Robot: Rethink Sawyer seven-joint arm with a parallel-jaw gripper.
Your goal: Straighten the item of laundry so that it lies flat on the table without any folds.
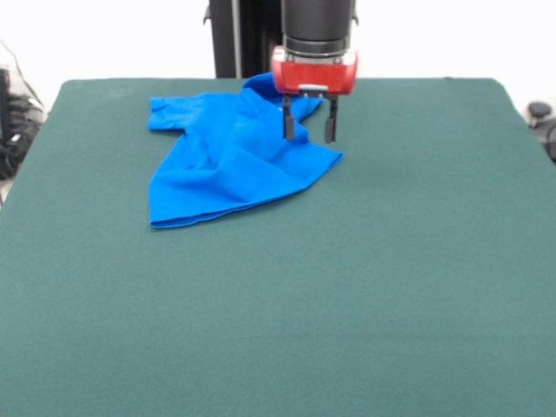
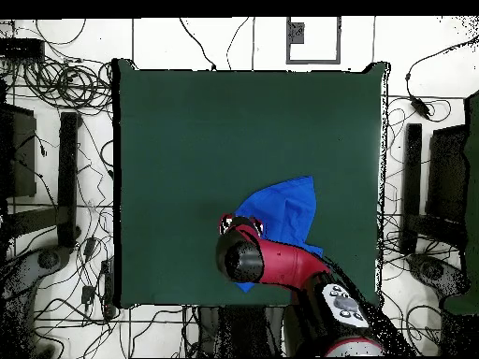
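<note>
The item of laundry, a bright blue T-shirt, lies crumpled on the table near the edge closest to the robot base, with one sleeve spread toward the left of the front view and a folded lower hem forming a wide flap toward the camera. Several creases and overlapping layers are visible across the fabric. The gripper hangs directly over the right portion of the shirt, its two dark fingers spread apart with a clear gap and nothing held between them. In the overhead view the arm covers part of the shirt. Cables lie on the floor around the table.
</note>
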